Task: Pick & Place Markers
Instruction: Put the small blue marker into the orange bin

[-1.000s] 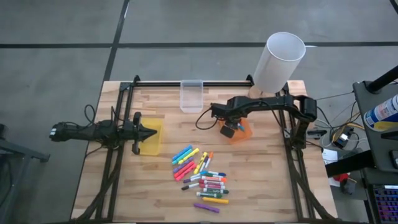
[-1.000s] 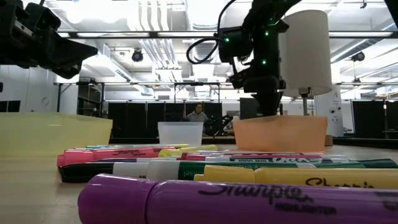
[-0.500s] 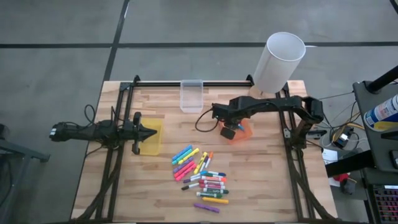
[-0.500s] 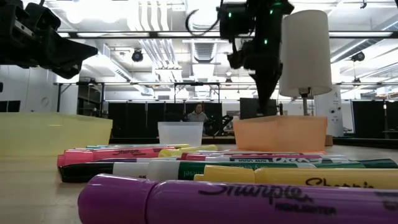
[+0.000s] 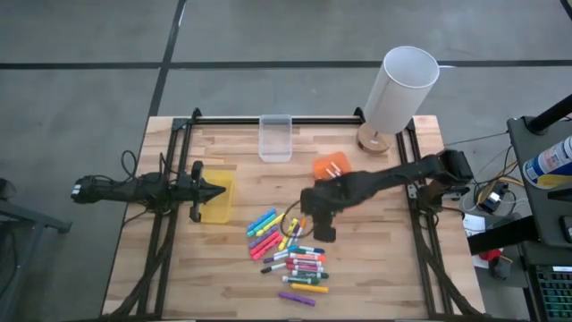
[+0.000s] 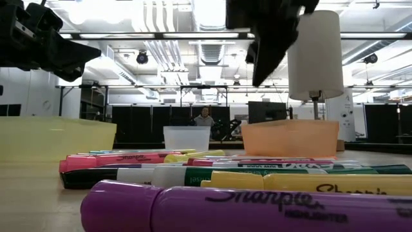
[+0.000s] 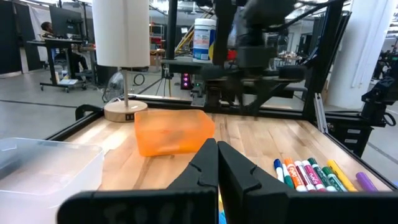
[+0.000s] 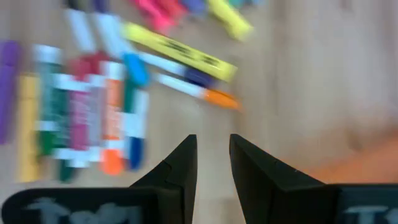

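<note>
The right gripper [image 5: 323, 234] hangs above the middle of the worktop [image 5: 375, 268], right beside the pile of markers [image 5: 290, 255] on its right-edge side, and nothing lies between its jaws; in its wrist view the two dark fingers [image 8: 180, 165] stand a narrow gap apart over bare wood, with the markers [image 8: 93, 112] spread out just beyond them. The markers lie loose in a heap toward the near edge of the worktop, a little left of its centre line: chunky highlighters at the heap's far-left side, slim white-barrelled pens side by side in its near part, and a purple highlighter [image 5: 296, 298] lying apart, nearest the near edge. The orange bin [image 5: 331, 167] sits on the worktop between the heap and the far edge, close to the base of the white lamp [image 5: 399, 89] at the far right corner. The clear bin [image 5: 275, 138] stands at the middle of the far edge. The left gripper [image 5: 213, 190] waits over the yellow bin [image 5: 222, 199] near the left edge, its jaws closed to a point with nothing in them.
</note>
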Controlling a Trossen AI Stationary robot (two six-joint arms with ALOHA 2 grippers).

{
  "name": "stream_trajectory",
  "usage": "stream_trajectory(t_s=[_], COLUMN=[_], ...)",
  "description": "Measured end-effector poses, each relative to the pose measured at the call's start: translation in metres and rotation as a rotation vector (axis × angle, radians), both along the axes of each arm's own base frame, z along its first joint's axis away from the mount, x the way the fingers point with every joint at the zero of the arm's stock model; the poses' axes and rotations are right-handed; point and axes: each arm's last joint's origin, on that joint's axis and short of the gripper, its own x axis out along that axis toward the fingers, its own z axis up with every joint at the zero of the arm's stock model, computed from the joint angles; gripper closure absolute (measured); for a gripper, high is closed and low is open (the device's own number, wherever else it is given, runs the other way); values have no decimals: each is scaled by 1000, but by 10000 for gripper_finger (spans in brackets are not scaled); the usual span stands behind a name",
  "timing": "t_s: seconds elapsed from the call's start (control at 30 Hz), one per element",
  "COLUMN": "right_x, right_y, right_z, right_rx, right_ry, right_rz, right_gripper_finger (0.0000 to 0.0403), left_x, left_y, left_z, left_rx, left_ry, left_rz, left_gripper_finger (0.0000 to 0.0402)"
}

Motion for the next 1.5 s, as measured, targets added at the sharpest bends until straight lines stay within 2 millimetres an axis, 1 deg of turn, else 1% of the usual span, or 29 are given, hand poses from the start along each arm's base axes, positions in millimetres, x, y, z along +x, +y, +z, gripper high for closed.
stream_trajectory(t_s=[0.1, 0.23, 0.33, 0.43, 0.53, 0.67, 0.8, 1.0, 1.17, 1.27, 1.5], right_x=[0, -3, -5, -5, 0, 9, 12, 14, 16, 17, 17], right_y=[20, 43, 54, 60, 64, 68, 70, 71, 74, 74, 74], right_z=[2, 3, 3, -1, -12, -39, -61, -75, -93, -101, -101], right_rx=[-10, -34, -48, -31, -24, -15, -24, -26, -30, -24, -38], right_ry=[-50, -94, -120, -142, -133, -61, 23, 65, 116, 142, 138], right_rz=[45, 34, 17, -1, -15, -30, -38, -70, -62, -57, -53], right_gripper_finger=[321, 327, 330, 328, 315, 294, 288, 297, 306, 310, 323], left_x=[0, 0, 0, 0, 0, 0, 0, 0, 0, 0, 0], left_y=[0, 0, 0, 0, 0, 0, 0, 0, 0, 0, 0], left_z=[0, 0, 0, 0, 0, 0, 0, 0, 0, 0, 0], left_rx=[0, 0, 0, 0, 0, 0, 0, 0, 0, 0, 0], left_ry=[0, 0, 0, 0, 0, 0, 0, 0, 0, 0, 0], left_rz=[0, 0, 0, 0, 0, 0, 0, 0, 0, 0, 0], left_gripper_finger=[401, 401, 401, 401, 401, 401, 401, 401, 401, 401, 401])
